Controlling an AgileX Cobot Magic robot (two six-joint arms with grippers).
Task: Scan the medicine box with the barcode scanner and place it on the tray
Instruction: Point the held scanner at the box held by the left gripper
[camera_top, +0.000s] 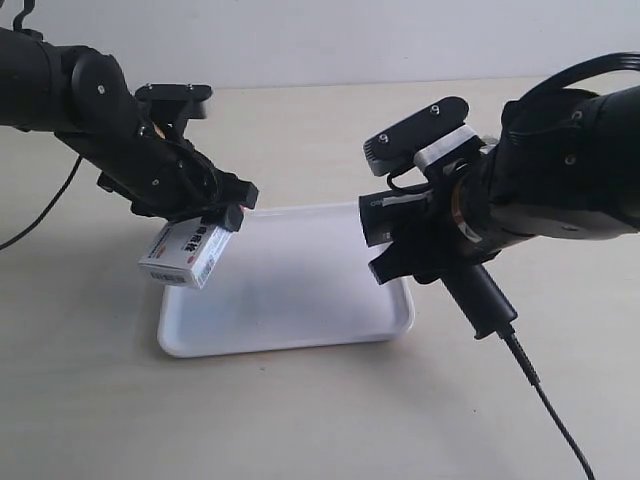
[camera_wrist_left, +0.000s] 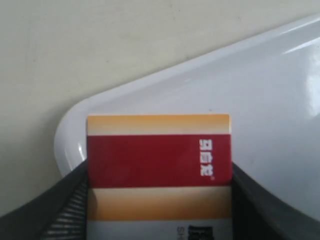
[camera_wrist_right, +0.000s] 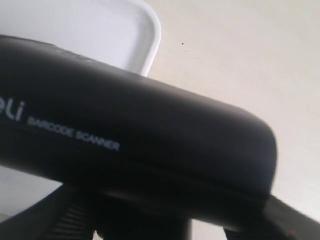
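Our left tool (camera_wrist_left: 160, 200) clamps the medicine box (camera_wrist_left: 159, 160) above the tray (camera_top: 300, 330) corner, our right tool (camera_top: 420, 245) grips the barcode scanner (camera_wrist_right: 135, 145) — release early and the box may tip onto the counter (camera_top: 300, 420).

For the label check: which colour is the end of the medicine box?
Dark red, between orange stripes, on the medicine box; left wrist view shows it best.

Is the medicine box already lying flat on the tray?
No: in the exterior view the medicine box is held tilted in the left gripper, raised above the tray corner.
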